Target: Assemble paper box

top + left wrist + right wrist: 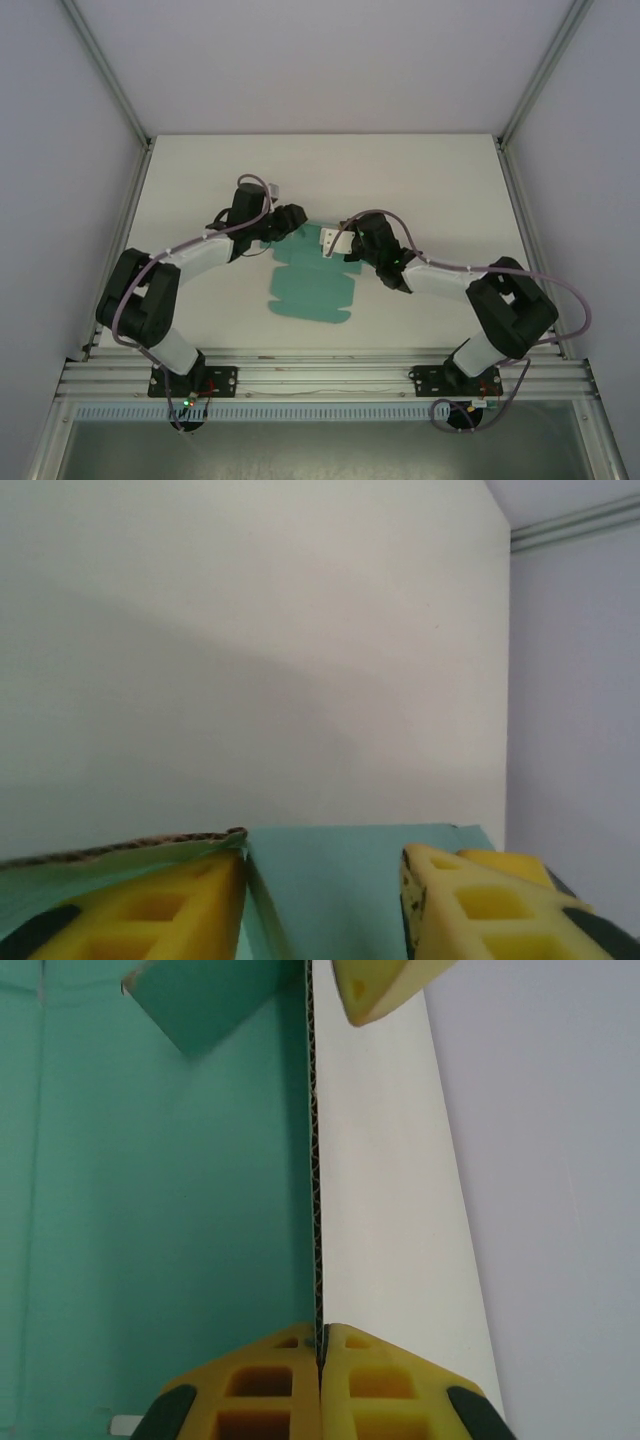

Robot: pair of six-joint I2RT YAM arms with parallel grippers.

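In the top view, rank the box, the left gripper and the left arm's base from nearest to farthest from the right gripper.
1. The box: its far flap is pinched in the right gripper.
2. The left gripper: just to the left, at the box's far end.
3. The left arm's base: bolted at the near left.

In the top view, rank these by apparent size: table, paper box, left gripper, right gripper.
1. table
2. paper box
3. left gripper and right gripper: they look about alike, so I won't rank them.
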